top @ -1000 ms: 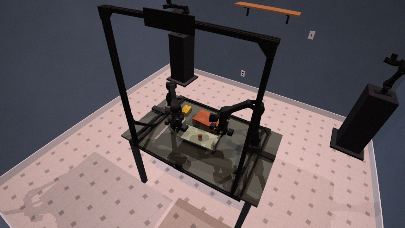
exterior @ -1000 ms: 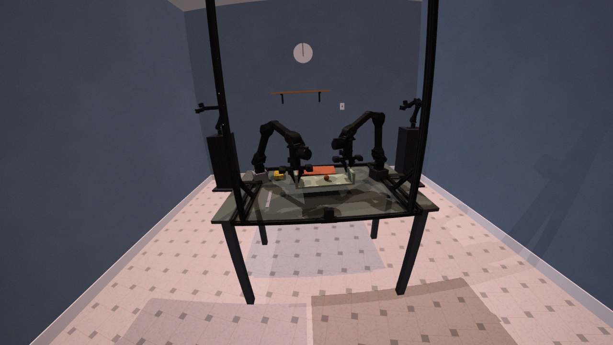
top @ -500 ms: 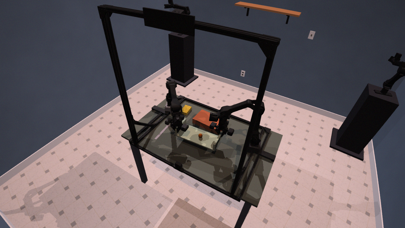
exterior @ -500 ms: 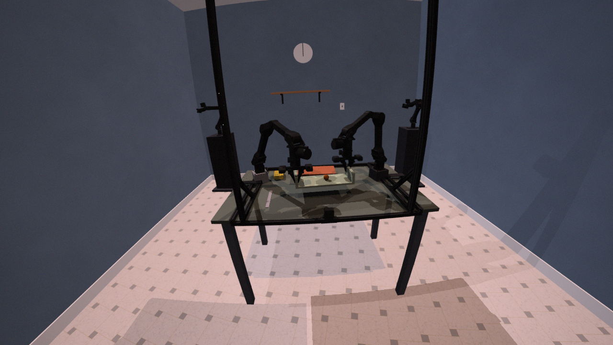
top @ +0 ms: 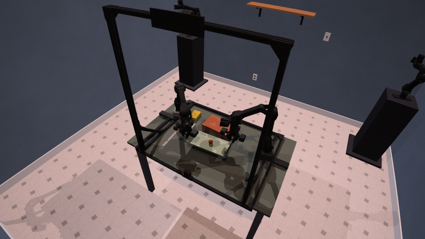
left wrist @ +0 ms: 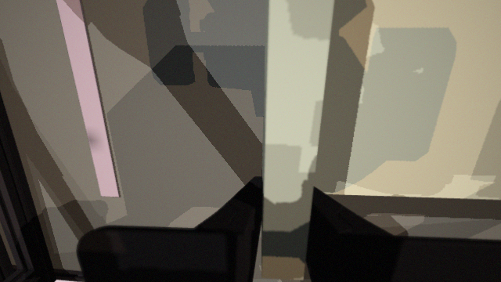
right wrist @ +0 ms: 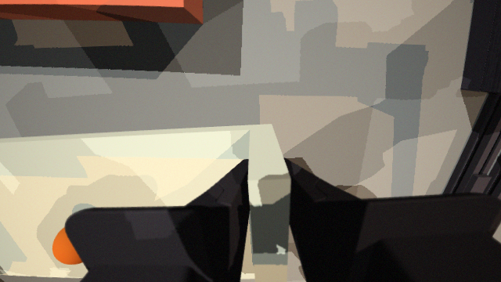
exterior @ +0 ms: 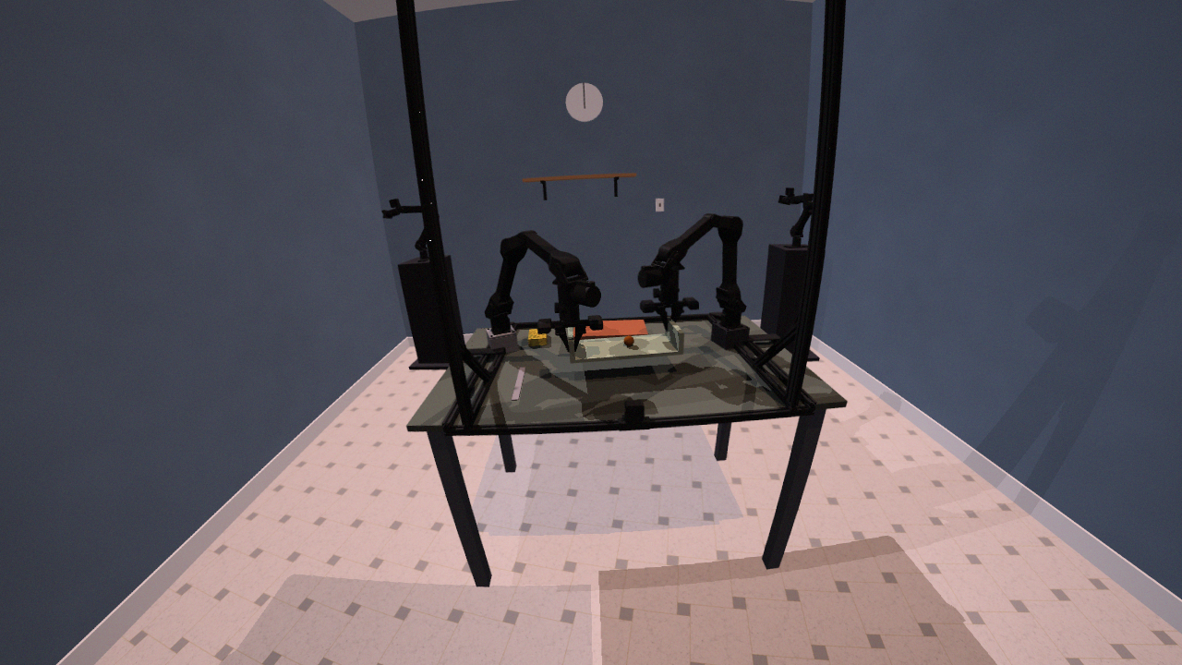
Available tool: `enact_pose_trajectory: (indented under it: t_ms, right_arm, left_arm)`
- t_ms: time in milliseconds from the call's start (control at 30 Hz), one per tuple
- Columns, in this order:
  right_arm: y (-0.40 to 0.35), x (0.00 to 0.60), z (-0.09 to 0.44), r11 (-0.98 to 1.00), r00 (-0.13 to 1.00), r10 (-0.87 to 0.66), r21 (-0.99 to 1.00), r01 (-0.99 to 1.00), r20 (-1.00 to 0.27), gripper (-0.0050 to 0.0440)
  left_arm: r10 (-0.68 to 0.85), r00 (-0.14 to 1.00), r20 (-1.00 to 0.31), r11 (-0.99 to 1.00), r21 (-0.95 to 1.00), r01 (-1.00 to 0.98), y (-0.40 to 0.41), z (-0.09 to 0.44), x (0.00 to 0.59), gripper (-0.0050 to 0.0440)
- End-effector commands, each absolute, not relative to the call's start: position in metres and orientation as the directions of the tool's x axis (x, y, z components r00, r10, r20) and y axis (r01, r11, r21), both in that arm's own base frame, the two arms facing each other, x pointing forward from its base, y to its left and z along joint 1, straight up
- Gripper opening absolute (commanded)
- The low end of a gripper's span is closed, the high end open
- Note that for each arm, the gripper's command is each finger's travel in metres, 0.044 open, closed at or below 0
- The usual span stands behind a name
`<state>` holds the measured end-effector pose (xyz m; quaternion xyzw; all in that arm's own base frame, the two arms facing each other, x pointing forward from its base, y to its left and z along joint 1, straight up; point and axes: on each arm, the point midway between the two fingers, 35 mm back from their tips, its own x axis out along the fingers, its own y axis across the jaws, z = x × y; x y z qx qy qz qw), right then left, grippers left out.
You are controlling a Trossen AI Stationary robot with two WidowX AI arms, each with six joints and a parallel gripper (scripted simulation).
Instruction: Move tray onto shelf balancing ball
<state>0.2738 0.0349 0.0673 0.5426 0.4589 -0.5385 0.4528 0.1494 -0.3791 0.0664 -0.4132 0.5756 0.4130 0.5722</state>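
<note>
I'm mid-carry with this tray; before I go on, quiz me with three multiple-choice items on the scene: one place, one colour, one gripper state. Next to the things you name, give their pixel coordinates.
1. Where is the ball?
A) on the bare table
B) in the tray
C) on the yellow block

2. What colour is the ball?
A) orange
B) green
C) white

3. How does the right gripper stand?
A) wide open, holding nothing
B) shut on the ball
C) shut on a wall of the tray

Key:
1 B: the ball [top: 210, 141] [exterior: 629, 340] [right wrist: 64, 248] lies inside the tray [top: 203, 144] [exterior: 600, 349] [left wrist: 294, 98] [right wrist: 164, 166].
2 A: its surface shows orange in the right wrist view.
3 C: the right gripper [right wrist: 264, 165] has the tray's end wall between its fingers.
</note>
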Motion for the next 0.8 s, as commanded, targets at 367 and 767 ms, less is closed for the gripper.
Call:
enact_pose_trajectory:
  t_ms: [367,767]
  right_arm:
    - [0.0300,0.2735,0.0698,-0.170,0.006,0.019,0.003,0.985,-1.000,0.0020]
    - [0.0245,0.2728,0.0701,-0.170,0.006,0.014,0.003,0.985,-1.000,0.0020]
  left_arm:
    - [-0.018,-0.009,-1.000,0.319,0.003,-0.948,-0.3739,0.0719,0.1504,0.0020]
    - [-0.013,-0.008,-1.000,0.319,0.003,-0.948,-0.3686,0.0716,0.1519,0.0020]
